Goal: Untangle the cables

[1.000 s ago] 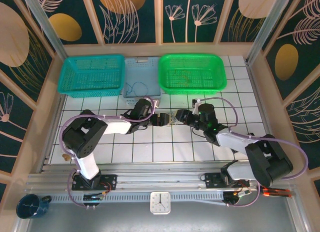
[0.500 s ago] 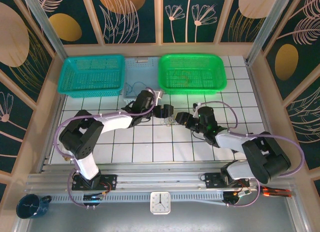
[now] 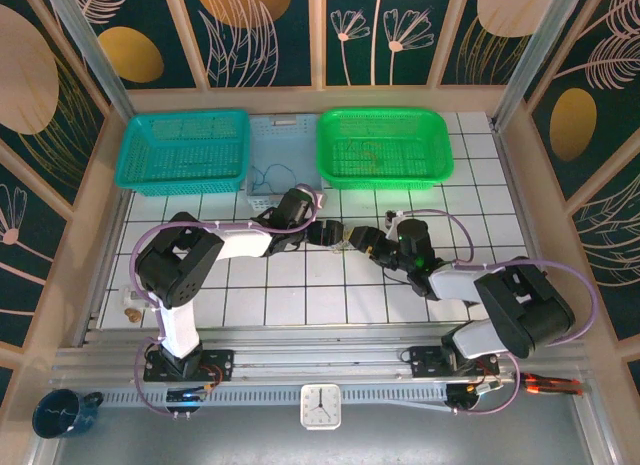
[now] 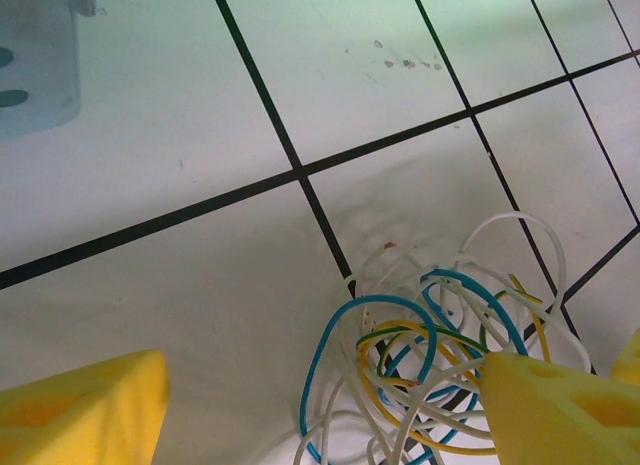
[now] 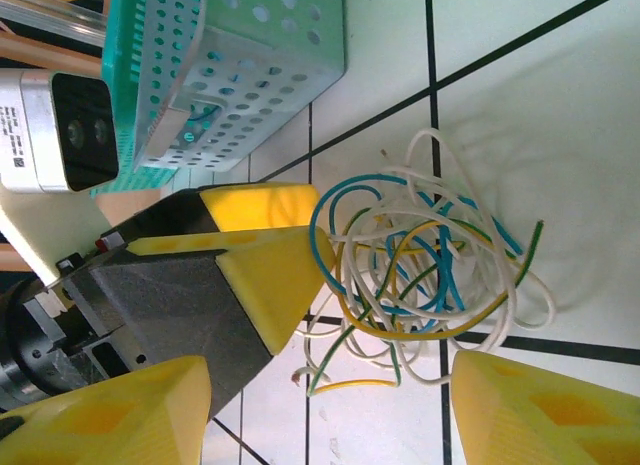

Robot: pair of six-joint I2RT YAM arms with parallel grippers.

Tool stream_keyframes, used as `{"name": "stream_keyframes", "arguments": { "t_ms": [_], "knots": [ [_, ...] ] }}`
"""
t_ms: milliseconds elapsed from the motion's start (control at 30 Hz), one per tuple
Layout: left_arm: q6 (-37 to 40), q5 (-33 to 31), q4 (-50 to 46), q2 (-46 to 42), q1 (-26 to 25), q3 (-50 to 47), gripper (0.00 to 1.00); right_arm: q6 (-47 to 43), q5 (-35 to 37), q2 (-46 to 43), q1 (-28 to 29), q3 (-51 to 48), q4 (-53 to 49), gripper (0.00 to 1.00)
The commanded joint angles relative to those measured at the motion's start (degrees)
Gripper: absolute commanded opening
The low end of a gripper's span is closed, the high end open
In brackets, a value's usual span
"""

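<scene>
At the near edge, a clock [image 3: 320, 405], with a dark mug [image 3: 60, 413] well off to its left. Further in, at the middle of the white tiled table [image 3: 300, 305], the cables [image 3: 346, 239]: one small tangle of blue, white and yellow wires, lying flat on the tiles. Left claw [image 3: 326, 232] at the tangle's left, spread wide and pinching nothing, one yellow finger [image 5: 270, 275] pushed in against the loops. Right claw [image 3: 364, 241] at the tangle's right, likewise spread, gripping nothing. Along the far side, from left to right: a teal basket [image 3: 185, 150], a small pale blue basket [image 3: 285, 190], a green basket [image 3: 383, 147].
</scene>
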Motion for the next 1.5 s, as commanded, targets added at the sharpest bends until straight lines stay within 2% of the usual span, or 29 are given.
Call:
{"name": "stream_keyframes", "arguments": {
  "t_ms": [0,333,733,1233,1467],
  "knots": [
    [1.1,-0.9,0.1,1.0,0.2,-0.4,0.81,1.7,-1.0,1.4,0.3,-0.2,4.0,0.65],
    [1.0,-0.7,0.5,0.3,0.3,-0.7,0.8,2.3,-0.9,3.8,0.6,-0.1,5.6,0.64],
    [-0.3,0.6,0.3,-4.7,0.3,-0.5,0.68,1.9,0.2,5.4,0.4,1.1,4.9,0.63],
    [-0.1,1.1,1.7,-0.1,0.2,-1.0,0.67,4.6,-0.7,9.4,-0.7,2.5,9.8,0.62],
    [0.3,1.7,2.3,0.5,0.2,-1.8,0.64,7.5,-2.1,13.4,-2.5,1.6,15.7,0.58]
  ]
}}
